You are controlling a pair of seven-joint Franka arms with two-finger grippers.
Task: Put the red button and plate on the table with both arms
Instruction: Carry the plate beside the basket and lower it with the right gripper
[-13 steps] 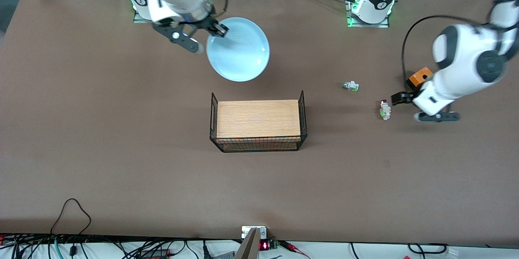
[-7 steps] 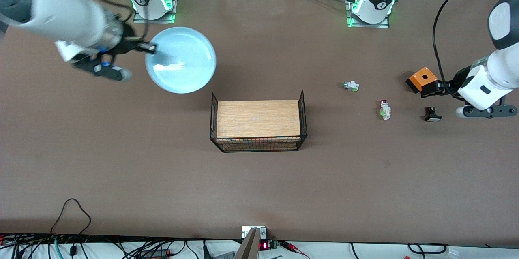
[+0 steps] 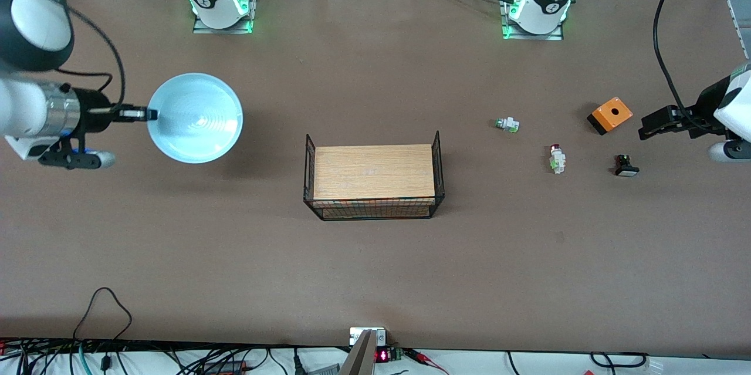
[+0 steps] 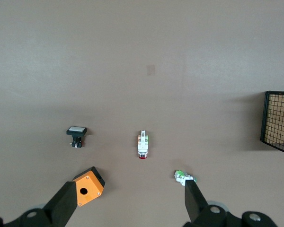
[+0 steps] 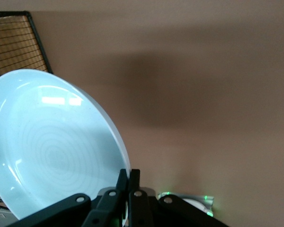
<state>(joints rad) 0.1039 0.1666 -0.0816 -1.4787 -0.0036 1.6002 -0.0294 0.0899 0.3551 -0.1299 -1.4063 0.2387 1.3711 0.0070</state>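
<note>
The red button [image 3: 556,158] lies on the brown table [image 3: 375,269] between a green-capped piece and a black button; it also shows in the left wrist view [image 4: 142,144]. My left gripper [image 3: 651,122] is open and empty, over the table beside the orange box, apart from the red button; its own view shows it [image 4: 130,203] with the jaws wide apart. My right gripper [image 3: 146,113] is shut on the rim of the pale blue plate [image 3: 196,118] and holds it tilted above the table at the right arm's end. The right wrist view shows that gripper [image 5: 128,177] and the plate [image 5: 52,151].
A wood-topped black wire rack [image 3: 373,180] stands mid-table. A green-capped piece [image 3: 507,124], an orange box [image 3: 610,115] and a black button with a white face [image 3: 625,165] lie around the red button. Cables run along the table's front edge.
My right arm has swung the plate from mid-table toward the right arm's end of the table. My left gripper has drawn away from the red button, uncovering the black button.
</note>
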